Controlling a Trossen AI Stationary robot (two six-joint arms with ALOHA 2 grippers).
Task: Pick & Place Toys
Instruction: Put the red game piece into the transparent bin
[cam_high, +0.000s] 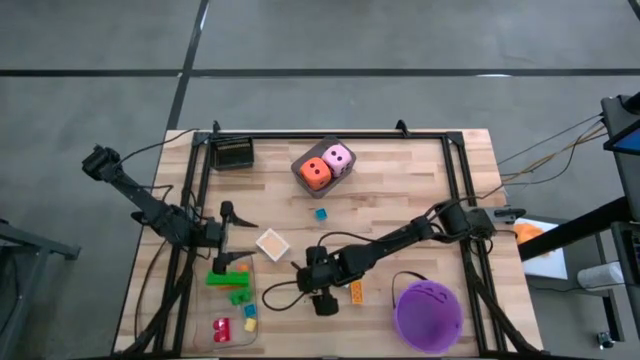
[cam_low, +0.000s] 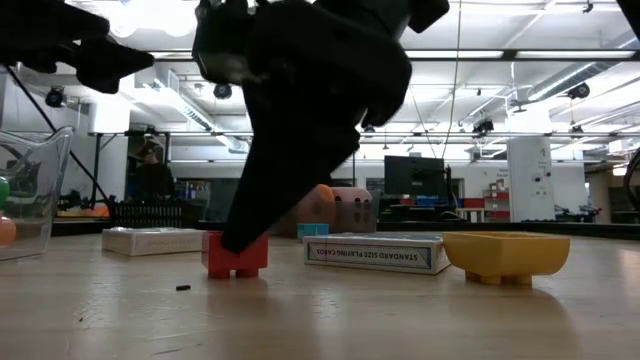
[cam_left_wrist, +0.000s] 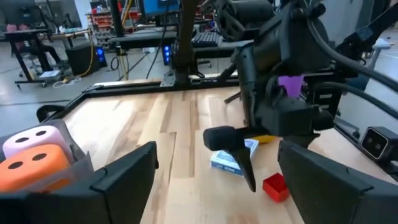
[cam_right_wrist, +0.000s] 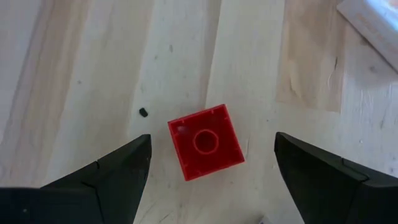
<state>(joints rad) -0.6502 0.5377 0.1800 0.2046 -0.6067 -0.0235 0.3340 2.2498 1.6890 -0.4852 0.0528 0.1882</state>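
Note:
A red brick (cam_right_wrist: 205, 149) lies on the table with its hollow underside up; it also shows in the low view (cam_low: 236, 255) and the left wrist view (cam_left_wrist: 275, 186). My right gripper (cam_right_wrist: 211, 142) is open and points down over it, one finger on either side, both apart from the brick; it shows in the high view (cam_high: 318, 288). My left gripper (cam_high: 232, 236) is open and empty at the table's left, beside the clear tray (cam_high: 222, 300). The orange die (cam_high: 314, 173) and the pink die (cam_high: 338, 157) sit in a grey holder at the far middle.
A playing-card box (cam_low: 375, 251) lies just behind the red brick. An orange brick (cam_high: 356, 291) lies right of my right gripper, and a small blue brick (cam_high: 321, 214) lies mid-table. The purple bucket (cam_high: 428, 312) stands near right. The tray holds green, red, yellow and blue bricks.

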